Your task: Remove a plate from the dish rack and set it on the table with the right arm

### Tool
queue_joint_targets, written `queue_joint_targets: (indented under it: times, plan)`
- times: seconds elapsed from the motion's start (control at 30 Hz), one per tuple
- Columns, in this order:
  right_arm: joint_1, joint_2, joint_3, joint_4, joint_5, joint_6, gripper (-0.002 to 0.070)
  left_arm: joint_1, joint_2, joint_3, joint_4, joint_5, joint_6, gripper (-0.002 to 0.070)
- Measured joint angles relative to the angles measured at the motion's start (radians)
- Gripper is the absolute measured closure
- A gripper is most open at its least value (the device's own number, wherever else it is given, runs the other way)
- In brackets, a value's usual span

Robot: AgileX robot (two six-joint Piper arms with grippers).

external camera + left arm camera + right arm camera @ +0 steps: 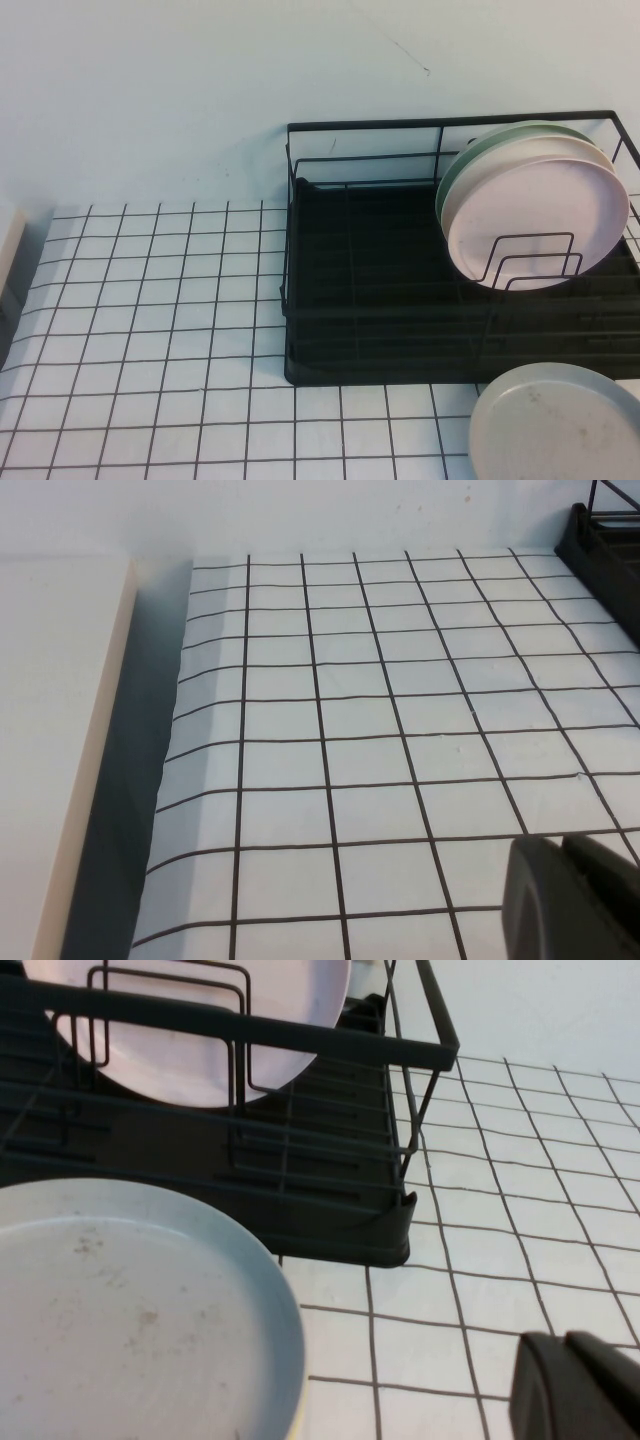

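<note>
The pale pink plate [535, 222] stands on edge in the right part of the black wire dish rack [380, 372], leaning behind wire loop dividers. It also shows in the right wrist view [190, 1020], behind the rack's front rail [300, 1045]. Neither gripper shows in the high view. My right gripper [565, 1340] is shut and empty, low over the gridded table [500, 1210] beside the rack's right end. My left gripper [562, 842] is shut and empty over the table [380, 730], far left of the rack.
A cream-white plate [575, 148] and a green-rimmed plate [470, 165] stand behind the pink one. A speckled grey plate [555, 425] lies flat on the table in front of the rack, close to my right gripper [120, 1320]. A cream ledge [50, 730] borders the table's left edge.
</note>
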Motion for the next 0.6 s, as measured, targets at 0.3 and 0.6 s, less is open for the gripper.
queue_joint_targets:
  times: [0.3, 0.6]
  plan:
    - [0.000, 0.000, 0.004, 0.000, -0.031, 0.000, 0.0680, 0.000, 0.000, 0.000, 0.000, 0.000, -0.002, 0.0678]
    - [0.000, 0.000, 0.008, 0.000, -0.634, 0.000, 0.0680, 0.000, 0.000, 0.000, 0.000, 0.000, -0.002, 0.0678]
